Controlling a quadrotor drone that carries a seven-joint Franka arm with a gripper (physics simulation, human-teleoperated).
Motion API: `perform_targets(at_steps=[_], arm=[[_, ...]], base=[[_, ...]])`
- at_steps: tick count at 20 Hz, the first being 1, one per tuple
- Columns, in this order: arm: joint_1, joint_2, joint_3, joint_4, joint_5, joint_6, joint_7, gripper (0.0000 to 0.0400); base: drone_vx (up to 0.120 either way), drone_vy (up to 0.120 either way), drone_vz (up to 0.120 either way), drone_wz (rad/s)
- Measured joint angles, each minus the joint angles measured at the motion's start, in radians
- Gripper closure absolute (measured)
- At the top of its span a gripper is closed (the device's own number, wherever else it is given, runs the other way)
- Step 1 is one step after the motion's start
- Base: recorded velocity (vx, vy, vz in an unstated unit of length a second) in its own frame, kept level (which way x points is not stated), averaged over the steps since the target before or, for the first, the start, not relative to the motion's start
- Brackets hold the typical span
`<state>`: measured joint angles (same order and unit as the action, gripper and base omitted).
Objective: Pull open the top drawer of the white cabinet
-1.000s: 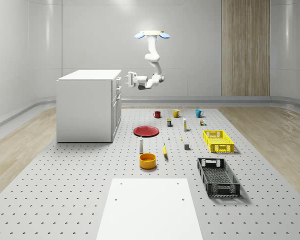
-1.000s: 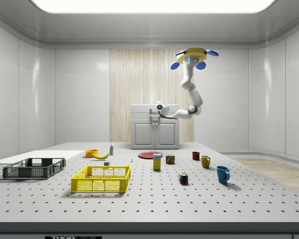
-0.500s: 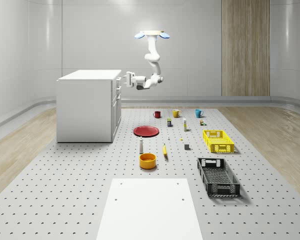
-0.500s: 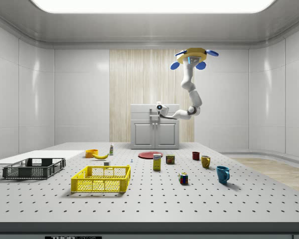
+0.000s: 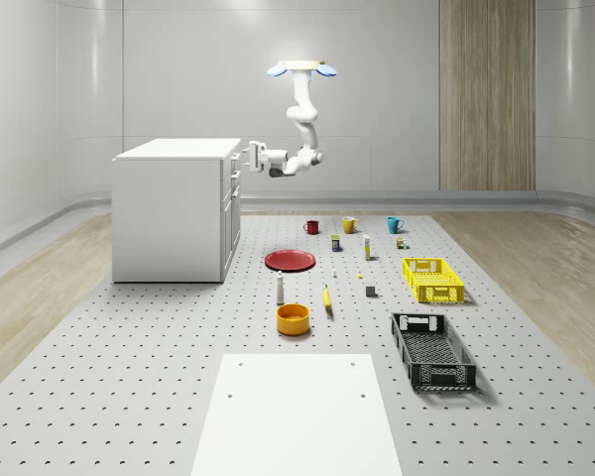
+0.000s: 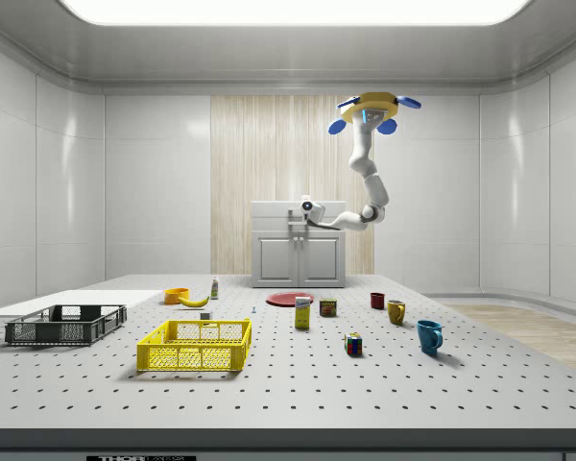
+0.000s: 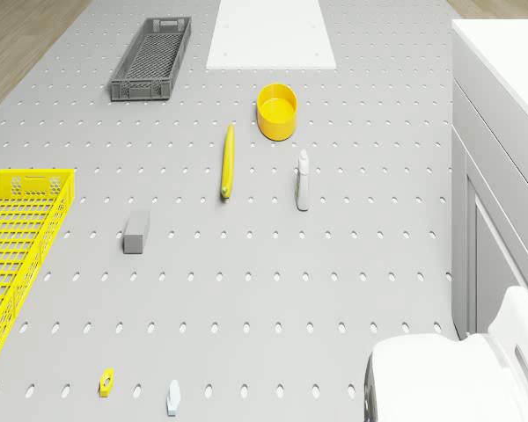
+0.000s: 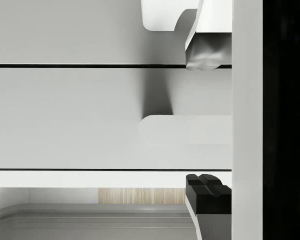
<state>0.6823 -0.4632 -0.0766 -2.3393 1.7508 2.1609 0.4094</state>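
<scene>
White cabinet (image 5: 171, 210) is seen standing on the perforated surface (image 5: 129, 377) at the whole-scene view's left, its drawer fronts facing the red plate (image 5: 291, 260), and its top drawer (image 8: 90, 117) looks level with the fronts around it. The drone (image 5: 302, 68) is seen hovering beside the cabinet, above the surface near the plate. The hand (image 5: 251, 157) is held at the top drawer's front, its fingers (image 8: 208, 194) spread apart on either side of the drawer handle (image 8: 185, 130), not visibly clamped.

Matt white cabinet (image 5: 169, 213), perforated matt grey table (image 5: 129, 377), glossy red plate (image 5: 291, 260), yellow plastic-looking mesh crate (image 5: 432, 280).
</scene>
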Motion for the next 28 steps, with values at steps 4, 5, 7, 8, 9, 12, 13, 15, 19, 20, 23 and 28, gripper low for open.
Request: perform_targets(at_steps=[4,5,7,8,9,12,13,15,19,20,23,28], arm=[[-0.015,0.018,0.029,0.013,0.019,0.005,-0.006,0.0095],[-0.019,0.021,0.034,0.016,0.022,0.004,-0.007,0.0095],[-0.03,0.034,0.041,0.026,0.025,-0.001,-0.008,0.0095],[-0.036,0.04,0.044,0.032,0.026,-0.005,-0.008,0.0095],[-0.041,0.045,0.048,0.036,0.026,-0.007,-0.009,0.0095],[-0.057,0.061,0.056,0.049,0.027,-0.017,-0.009,0.0095],[-0.063,0.065,0.058,0.053,0.027,-0.02,-0.009,0.0095],[-0.073,0.072,0.064,0.058,0.028,-0.025,-0.009,0.0095],[-0.087,0.089,0.085,0.075,0.038,-0.023,-0.011,0.0095],[-0.09,0.093,0.091,0.079,0.041,-0.022,-0.012,0.0095],[-0.1,0.102,0.106,0.087,0.048,-0.02,-0.013,0.0095],[-0.118,0.108,0.125,0.093,0.055,-0.021,-0.013,0.0095]], base=[[0.0,0.0,0.0,0.0],[0.0,0.0,0.0,0.0],[0.0,0.0,0.0,0.0],[0.0,0.0,0.0,0.0],[0.0,0.0,0.0,0.0],[0.0,0.0,0.0,0.0],[0.0,0.0,0.0,0.0],[0.0,0.0,0.0,0.0],[0.0,0.0,0.0,0.0],[0.0,0.0,0.0,0.0],[0.0,0.0,0.0,0.0],[0.0,0.0,0.0,0.0]])
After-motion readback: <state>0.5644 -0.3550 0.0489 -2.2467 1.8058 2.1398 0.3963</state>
